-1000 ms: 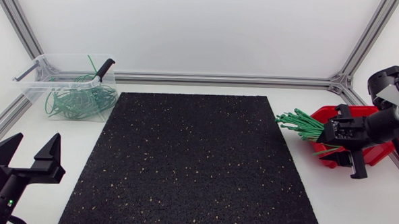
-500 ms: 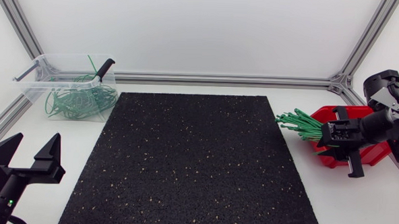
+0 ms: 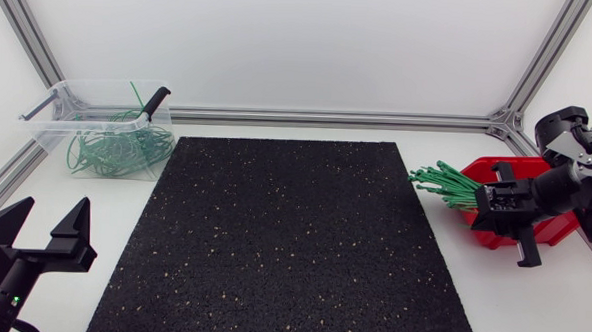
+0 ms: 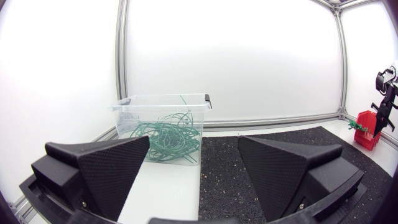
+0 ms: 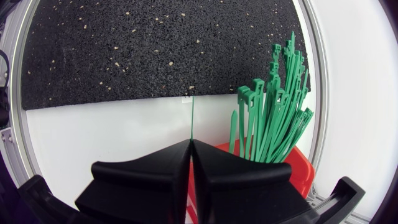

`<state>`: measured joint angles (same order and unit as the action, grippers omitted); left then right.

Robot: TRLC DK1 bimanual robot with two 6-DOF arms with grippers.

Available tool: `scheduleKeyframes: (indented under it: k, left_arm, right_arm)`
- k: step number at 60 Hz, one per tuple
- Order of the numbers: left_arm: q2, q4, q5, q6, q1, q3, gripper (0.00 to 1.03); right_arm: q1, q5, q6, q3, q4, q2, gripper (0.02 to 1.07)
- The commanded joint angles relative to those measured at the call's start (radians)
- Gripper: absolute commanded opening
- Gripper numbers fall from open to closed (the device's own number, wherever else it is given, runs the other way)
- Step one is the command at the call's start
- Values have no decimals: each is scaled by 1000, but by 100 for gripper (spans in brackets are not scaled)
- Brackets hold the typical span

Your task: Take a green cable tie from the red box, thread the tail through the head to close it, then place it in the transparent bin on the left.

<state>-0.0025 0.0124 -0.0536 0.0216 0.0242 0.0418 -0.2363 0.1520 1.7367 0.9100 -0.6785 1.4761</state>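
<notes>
Step in hand, as I judge it: get one tie clear of the rest. Best w/ a slow, straight pull away from the red box (image 5: 300, 167), so the green cable tie (image 5: 192, 118) slides out w/o dragging others from the bundle (image 5: 273, 109).

My right gripper (image 5: 191, 149) has its jaws pressed together, pinching that single tie. The thin strip pokes out ahead of the tips, twd the black mat (image 5: 155, 50). The bundle sits just beside, in the box.

Left gripper (image 4: 193, 143): jaws spread wide, nothing held, transparent bin (image 4: 158, 99) ahead.
</notes>
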Motion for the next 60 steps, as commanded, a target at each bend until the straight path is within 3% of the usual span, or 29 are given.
scheduleKeyframes:
  k: [1,12,29,50,60]
  left_arm:
    - [-7,-17,-9,-20,-1,-40,99]
    - [-7,-19,-9,-20,-3,-40,99]
    - [-7,-17,-9,-20,-4,-40,99]
    - [-7,-19,-9,-20,-3,-40,99]
    - [-7,-19,-9,-20,-6,-40,99]
  right_arm:
    - [8,-3,20,21,-21,-25,8]
    - [8,27,11,70,-56,-85,8]
    - [0,133,-68,314,-207,-191,8]
    - [83,359,-463,610,-363,-257,8]
    - [170,409,-730,613,-322,-281,8]
